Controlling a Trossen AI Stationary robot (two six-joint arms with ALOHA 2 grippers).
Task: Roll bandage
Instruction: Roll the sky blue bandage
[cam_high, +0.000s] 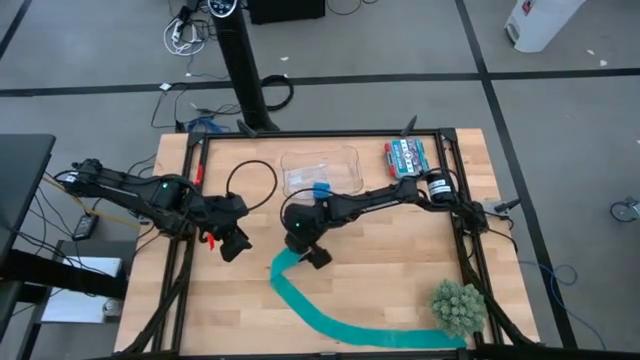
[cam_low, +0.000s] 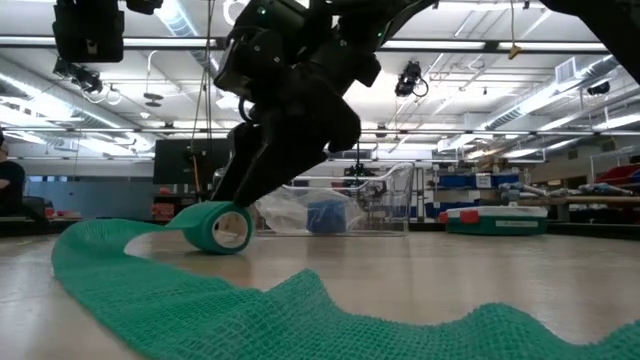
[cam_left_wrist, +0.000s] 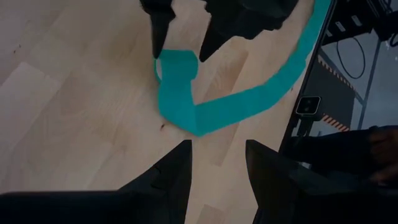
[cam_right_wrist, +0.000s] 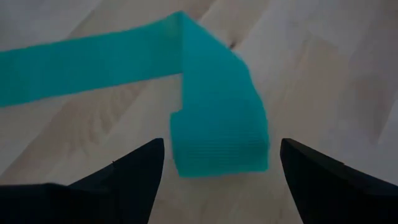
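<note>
The teal bandage lies as a long ribbon on the wooden table, curving from the near right toward the middle. Its far end is rolled into a small coil that rests on its side on the table; it also shows in the right wrist view. My right gripper is open and points down over the coil, one finger at each flat end. My left gripper is open and empty, just left of the coil, above the table. My right gripper stands over the coil from above with a finger beside each end. The right wrist view shows a narrow gap on both sides. I cannot tell whether a fingertip touches the coil.
A clear plastic container with a blue roll stands at the far middle. A pack of small items lies at the far right. A green spiky ball sits at the near right. A black cable loop lies at the far left.
</note>
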